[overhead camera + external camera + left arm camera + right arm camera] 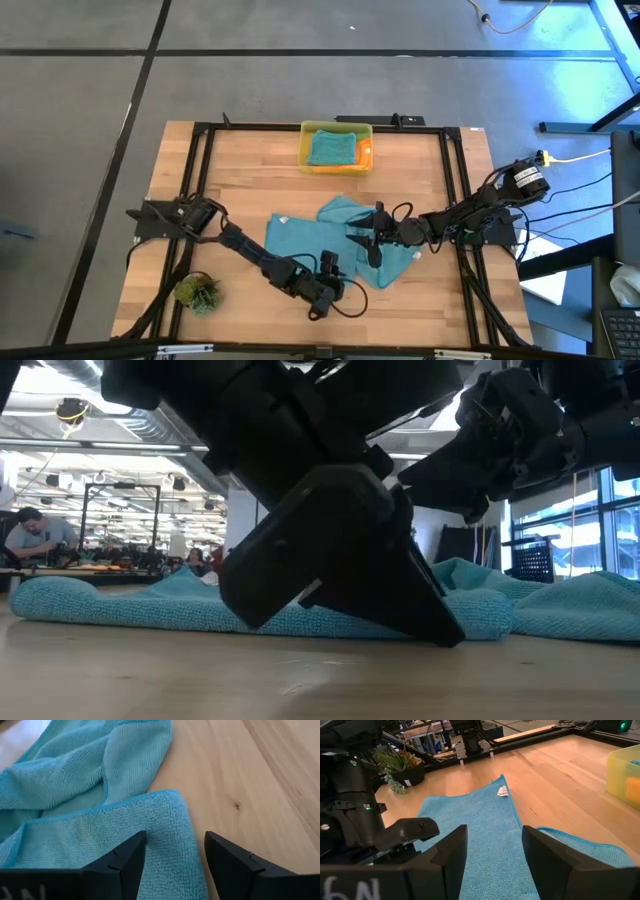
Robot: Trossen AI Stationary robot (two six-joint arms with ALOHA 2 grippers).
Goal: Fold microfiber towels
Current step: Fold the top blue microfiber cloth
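Two teal microfiber towels lie together on the wooden table, the left one flat and the right one rumpled, with a fold raised at its far part (pixel 345 213). My left gripper (pixel 175 840) is open and low at the left towel's near edge (pixel 335 272). One finger is over a towel corner (pixel 170 820) and the other over bare wood. My right gripper (pixel 495 837) is open and hovers above the towels. Another teal towel (pixel 331 148) lies in the yellow bin on an orange one (pixel 365 155). My left gripper comes slanting down from the table's near left, its fingers on either side of the left towel's corner edge (pixel 192 845). In the low view one fingertip (pixel 445 628) is down at the level of the towels and table. I cannot tell whether it touches.
The yellow bin (pixel 336 128) stands at the far edge, middle. A small green plant (pixel 197 292) sits at the near left corner. A black frame (pixel 200 150) runs round the table. Bare wood lies to the left and in front of the towels.
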